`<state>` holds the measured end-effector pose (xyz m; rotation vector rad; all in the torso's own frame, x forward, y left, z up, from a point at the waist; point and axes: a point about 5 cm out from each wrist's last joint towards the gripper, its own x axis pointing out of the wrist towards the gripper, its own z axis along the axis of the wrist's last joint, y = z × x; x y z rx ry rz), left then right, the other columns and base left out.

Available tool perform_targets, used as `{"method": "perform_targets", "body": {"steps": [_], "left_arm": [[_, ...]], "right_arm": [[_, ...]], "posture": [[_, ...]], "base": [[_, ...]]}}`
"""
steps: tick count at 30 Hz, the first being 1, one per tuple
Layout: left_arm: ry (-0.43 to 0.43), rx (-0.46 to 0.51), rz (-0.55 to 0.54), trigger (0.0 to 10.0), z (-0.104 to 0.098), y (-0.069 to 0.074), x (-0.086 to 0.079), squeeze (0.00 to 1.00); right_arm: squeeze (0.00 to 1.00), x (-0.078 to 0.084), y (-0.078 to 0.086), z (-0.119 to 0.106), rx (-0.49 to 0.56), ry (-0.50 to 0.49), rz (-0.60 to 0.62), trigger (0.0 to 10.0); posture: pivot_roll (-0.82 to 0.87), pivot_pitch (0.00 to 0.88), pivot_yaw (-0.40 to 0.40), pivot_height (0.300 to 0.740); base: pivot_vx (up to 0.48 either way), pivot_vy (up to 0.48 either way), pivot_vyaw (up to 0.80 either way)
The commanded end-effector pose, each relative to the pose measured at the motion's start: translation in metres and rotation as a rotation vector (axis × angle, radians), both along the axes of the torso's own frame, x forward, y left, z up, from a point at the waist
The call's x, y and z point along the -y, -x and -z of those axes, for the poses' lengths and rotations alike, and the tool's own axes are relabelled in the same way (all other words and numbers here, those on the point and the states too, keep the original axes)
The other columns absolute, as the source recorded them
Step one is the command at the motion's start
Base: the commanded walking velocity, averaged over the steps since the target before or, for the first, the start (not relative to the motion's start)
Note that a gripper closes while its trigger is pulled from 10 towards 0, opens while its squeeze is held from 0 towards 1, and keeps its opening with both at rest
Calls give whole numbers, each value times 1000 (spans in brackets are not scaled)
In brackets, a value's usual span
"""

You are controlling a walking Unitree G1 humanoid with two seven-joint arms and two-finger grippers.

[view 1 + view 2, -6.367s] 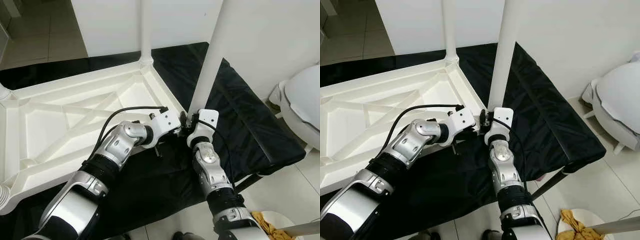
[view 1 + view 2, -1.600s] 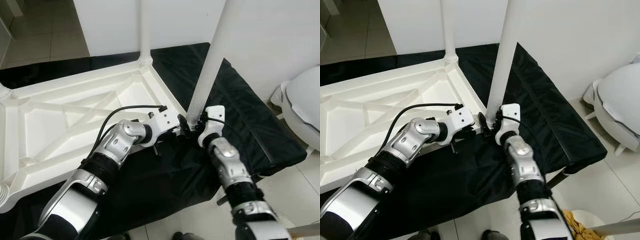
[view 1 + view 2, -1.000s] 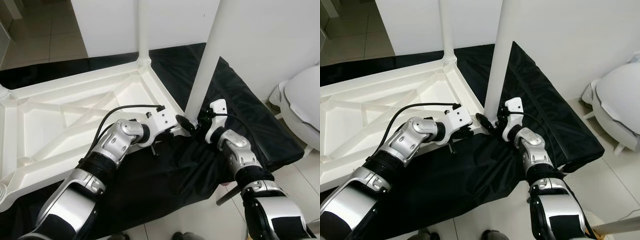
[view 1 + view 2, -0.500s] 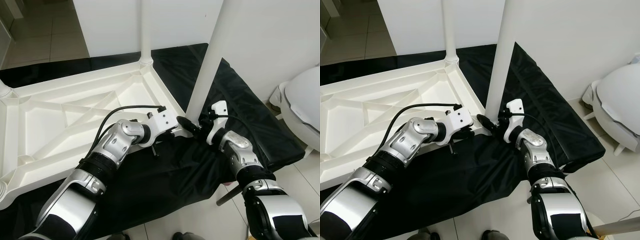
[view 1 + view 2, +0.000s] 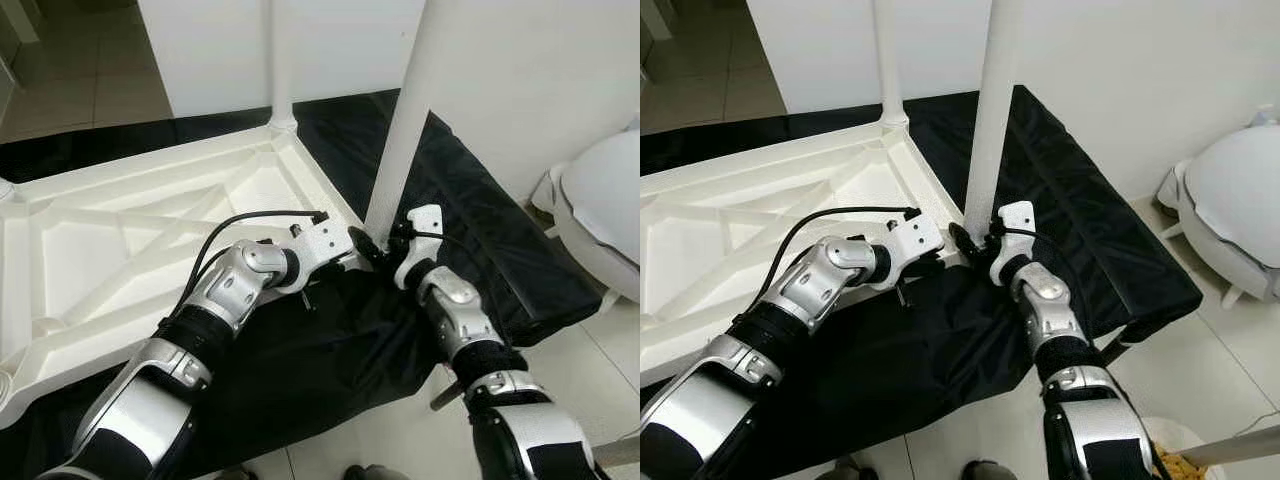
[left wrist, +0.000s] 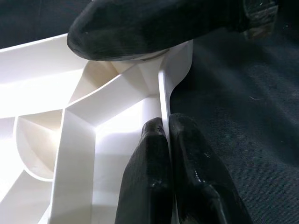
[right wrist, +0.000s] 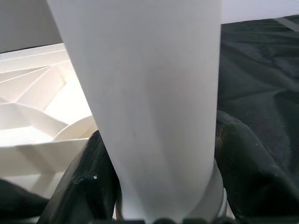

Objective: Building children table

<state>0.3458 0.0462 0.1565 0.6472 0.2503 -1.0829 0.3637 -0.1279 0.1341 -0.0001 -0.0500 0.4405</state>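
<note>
A white plastic children's table top (image 5: 150,230) lies upside down on a black cloth, ribs facing up. A white leg (image 5: 400,130) stands in its near right corner, and a second leg (image 5: 275,60) stands in the far corner. My left gripper (image 6: 168,140) is shut on the thin side wall of the table top (image 6: 163,84), right by that near corner. My right gripper (image 5: 375,245) clasps the base of the near leg (image 7: 154,102), one black finger (image 7: 88,186) on each side of it.
The black cloth (image 5: 480,230) covers a low platform that ends well to the right of the leg. A white rounded seat-like object (image 5: 600,220) stands on the tiled floor to the right. A white wall (image 5: 520,80) rises close behind.
My right arm has swung around the near leg, from front to right side and back nearer, its gripper staying at the base. The left gripper keeps its hold. The camera shifted slightly.
</note>
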Motion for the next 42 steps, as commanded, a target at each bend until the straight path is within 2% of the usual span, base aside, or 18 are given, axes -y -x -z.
{"method": "perform_targets", "body": {"steps": [1,6,8,13,16,19,21,27,28,30,31,33,34,35,42], "left_arm": [[-54,-18,-27,10000,10,0,-9,0],[-54,-21,-27,10000,10,0,-9,0],[-54,-22,-25,10000,11,1,-9,0],[-53,-22,-25,10000,11,1,-8,0],[-55,-23,-21,10000,12,1,-8,0],[-55,-23,-19,10000,12,1,-7,0],[-55,-23,-17,10000,11,1,-6,0],[-57,-23,-15,10000,12,2,-6,0],[-57,-22,-15,10000,12,2,-7,0],[-57,-22,-14,10000,12,2,-7,0],[-57,-23,-13,10000,12,2,-6,0],[-56,-23,-12,10000,12,2,-6,0],[-56,-23,-11,10000,13,2,-6,0],[-56,-22,-9,10000,13,3,-5,0],[-57,-20,-6,10000,12,3,-4,0]], "right_arm": [[0,21,9,31,-144,22,203,0],[0,17,12,30,-121,12,282,0],[0,15,16,31,-120,-12,401,0],[0,13,19,32,-126,-28,498,0],[0,11,25,32,-137,-56,649,0],[0,6,27,30,-133,-49,678,0],[0,0,26,29,-139,-54,638,0],[0,-2,26,28,-127,-32,593,0],[0,-1,27,27,-123,-32,590,4118],[0,1,27,26,-116,-28,591,4118],[0,2,26,24,-103,-24,582,10000],[0,4,26,23,-92,-28,568,10000],[776,6,26,22,-86,-32,558,10000],[1000,8,25,20,-73,-42,525,10000],[1000,22,21,12,-23,-29,417,10000]], "posture": [[-53,92,23,740],[-55,94,24,740],[-59,98,24,740],[-60,99,25,740],[-63,97,27,740],[-63,96,28,740],[-64,96,29,740],[-63,93,27,740],[-63,93,27,740],[-65,91,27,740],[-64,89,28,740],[-65,87,28,740],[-65,87,28,740],[-62,83,26,740],[-62,80,27,740]], "base": [[0,0,0],[0,0,0],[0,0,0],[0,0,0],[0,0,0],[0,0,0],[0,0,0],[0,0,0],[0,0,0],[0,0,0],[0,0,0],[0,0,0],[0,0,0],[0,0,0],[0,0,0]]}}
